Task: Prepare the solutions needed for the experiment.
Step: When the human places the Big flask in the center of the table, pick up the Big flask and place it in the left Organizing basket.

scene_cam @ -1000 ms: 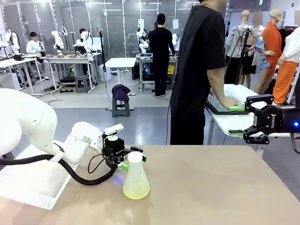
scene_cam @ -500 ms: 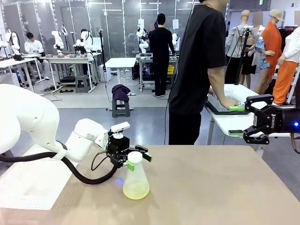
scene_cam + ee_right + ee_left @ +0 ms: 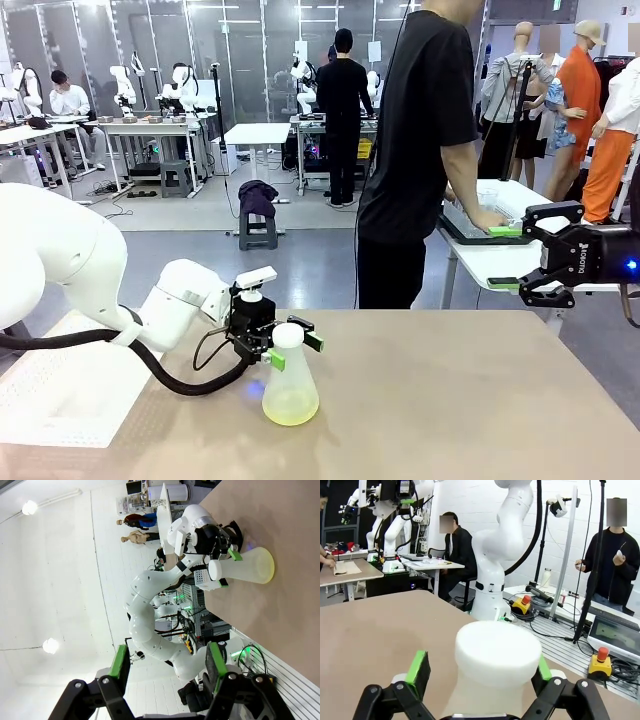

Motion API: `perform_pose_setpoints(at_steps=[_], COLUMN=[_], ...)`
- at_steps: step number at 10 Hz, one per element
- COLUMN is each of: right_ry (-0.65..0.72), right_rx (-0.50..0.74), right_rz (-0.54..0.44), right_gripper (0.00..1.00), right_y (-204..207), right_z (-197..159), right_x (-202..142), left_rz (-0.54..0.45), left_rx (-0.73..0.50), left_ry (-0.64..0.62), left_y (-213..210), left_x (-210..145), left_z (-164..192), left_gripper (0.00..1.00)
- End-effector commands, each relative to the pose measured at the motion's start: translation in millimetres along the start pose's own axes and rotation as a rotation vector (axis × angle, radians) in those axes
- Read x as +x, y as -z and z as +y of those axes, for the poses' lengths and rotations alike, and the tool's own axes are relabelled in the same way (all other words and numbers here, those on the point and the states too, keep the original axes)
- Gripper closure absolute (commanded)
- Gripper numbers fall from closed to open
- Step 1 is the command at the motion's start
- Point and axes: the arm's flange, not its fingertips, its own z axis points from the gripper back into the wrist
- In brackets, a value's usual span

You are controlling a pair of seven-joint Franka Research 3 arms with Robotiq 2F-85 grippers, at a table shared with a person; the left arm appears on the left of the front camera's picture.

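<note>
My left gripper [image 3: 291, 344] is spread wide around the flask [image 3: 290, 382] neck, pads either side, apart from it. The solutions [image 3: 291, 405] sit below. My right gripper [image 3: 505, 258] hangs spread, holding nothing.

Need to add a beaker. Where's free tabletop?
Free: the tabletop right of the flask, out to the right edge below the raised right gripper. Crowded: the left side, with the left gripper open around the flask's neck and the white tray beyond.
</note>
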Motion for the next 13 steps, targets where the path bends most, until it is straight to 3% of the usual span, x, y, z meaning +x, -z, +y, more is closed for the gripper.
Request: perform_pose_setpoints(at_steps=[1,3,8,9,10,11,12,13], right_ry=[0.001,0.001,0.001,0.001,0.001,0.001,0.001,0.001], right_rx=[0.001,0.001,0.001,0.001,0.001,0.001,0.001,0.001], right_rz=[0.006,0.006,0.006,0.006,0.006,0.006,0.006,0.006], right_gripper=[0.23,0.23,0.23,0.23,0.23,0.23,0.23,0.23], right_y=[-0.7,-0.7,-0.7,-0.7,-0.7,-0.7,-0.7,-0.7], right_z=[0.2,0.2,0.2,0.2,0.2,0.2,0.2,0.2], right_x=[-0.9,-0.9,-0.9,-0.9,-0.9,-0.9,-0.9,-0.9], left_rz=[-0.003,-0.01,-0.016,-0.014,-0.017,-0.019,-0.023,-0.026], left_rx=[-0.016,-0.039,-0.059,-0.059,-0.055,-0.056,-0.055,-0.045], left_ry=[0.061,0.082,0.068,0.067,0.065,0.068,0.07,0.069], left_y=[1.8,-0.6,-0.6,-1.1,-1.4,-2.6,-3.7,-4.0], left_x=[-1.9,-4.0,-5.3,-5.1,-5.1,-4.6,-4.2,-1.5], left_z=[-4.2,-5.6,3.5,5.2,4.5,3.5,1.8,-1.1], left_gripper=[0.0,0.05,0.55,0.61,0.73,0.8,0.92,0.98])
